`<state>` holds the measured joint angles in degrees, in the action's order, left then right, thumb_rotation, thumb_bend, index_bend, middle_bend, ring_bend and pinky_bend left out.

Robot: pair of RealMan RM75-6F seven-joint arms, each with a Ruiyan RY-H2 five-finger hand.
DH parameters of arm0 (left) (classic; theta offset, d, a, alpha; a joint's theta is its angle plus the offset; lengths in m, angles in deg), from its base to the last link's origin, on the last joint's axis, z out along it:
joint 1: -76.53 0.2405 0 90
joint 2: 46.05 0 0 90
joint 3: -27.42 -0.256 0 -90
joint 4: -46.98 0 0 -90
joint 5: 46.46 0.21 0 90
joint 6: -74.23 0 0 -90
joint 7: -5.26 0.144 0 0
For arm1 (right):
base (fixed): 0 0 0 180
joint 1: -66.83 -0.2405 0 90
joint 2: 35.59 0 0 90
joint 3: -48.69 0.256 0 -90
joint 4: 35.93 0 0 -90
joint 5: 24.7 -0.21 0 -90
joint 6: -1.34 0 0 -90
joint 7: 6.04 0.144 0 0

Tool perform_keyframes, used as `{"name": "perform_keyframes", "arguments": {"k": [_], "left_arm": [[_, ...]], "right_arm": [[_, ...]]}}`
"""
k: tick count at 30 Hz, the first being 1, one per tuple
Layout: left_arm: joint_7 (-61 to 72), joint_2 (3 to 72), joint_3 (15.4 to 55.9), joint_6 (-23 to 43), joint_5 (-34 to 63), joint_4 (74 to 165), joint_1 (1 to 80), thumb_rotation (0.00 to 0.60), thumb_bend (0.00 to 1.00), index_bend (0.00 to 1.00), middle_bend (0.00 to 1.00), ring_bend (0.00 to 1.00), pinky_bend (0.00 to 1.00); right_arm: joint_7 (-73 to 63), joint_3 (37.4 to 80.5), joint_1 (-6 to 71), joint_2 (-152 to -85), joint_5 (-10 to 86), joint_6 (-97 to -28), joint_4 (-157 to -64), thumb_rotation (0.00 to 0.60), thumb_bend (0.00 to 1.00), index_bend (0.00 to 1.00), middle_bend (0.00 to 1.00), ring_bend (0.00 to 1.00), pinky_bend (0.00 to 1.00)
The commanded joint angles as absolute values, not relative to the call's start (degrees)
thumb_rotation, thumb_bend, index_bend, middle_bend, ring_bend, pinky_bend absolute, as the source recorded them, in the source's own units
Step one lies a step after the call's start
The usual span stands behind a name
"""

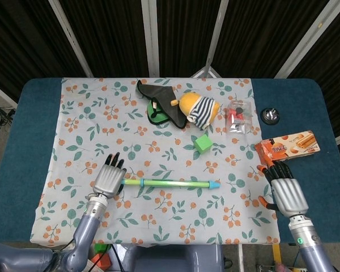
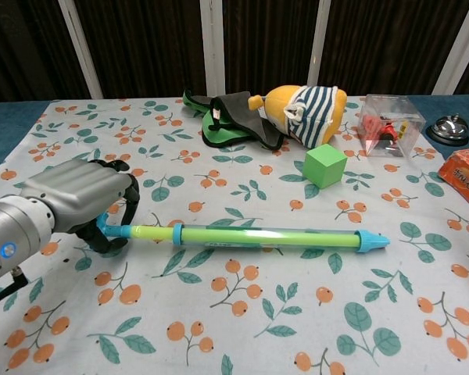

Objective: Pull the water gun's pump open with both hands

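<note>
Water gun lies flat on floral cloth, mid-table, pump handle toward left hand, blue nozzle toward right. Slim clear-green plastic tube, blue collar. Left hand's fingers curl round handle end; firm grasp or only touching, cannot tell. Right hand well apart near snack box, fingers spread, holding nothing. Green cube, striped plush beyond.
</note>
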<state>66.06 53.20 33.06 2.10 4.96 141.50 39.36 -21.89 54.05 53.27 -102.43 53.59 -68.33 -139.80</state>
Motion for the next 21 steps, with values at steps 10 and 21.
{"name": "perform_keyframes", "arguments": {"k": [10, 21], "left_arm": [[66.6, 52.5, 33.2, 2.1, 3.7, 142.2, 38.7, 0.6, 0.53, 0.59, 0.19, 0.0, 0.1], [65.9, 51.8, 33.6, 1.7, 2.8, 142.8, 38.4, 0.6, 0.53, 0.59, 0.19, 0.0, 0.1]], "right_arm": [[-37.7, 58.4, 43.9, -115.0, 38.0, -61.8, -142.6, 0.6, 0.3, 0.29, 0.08, 0.0, 0.0], [-45.1, 59.1, 39.2, -125.1, 30.4, -63.6, -139.5, 0.6, 0.3, 0.35, 0.09, 0.0, 0.0]]}}
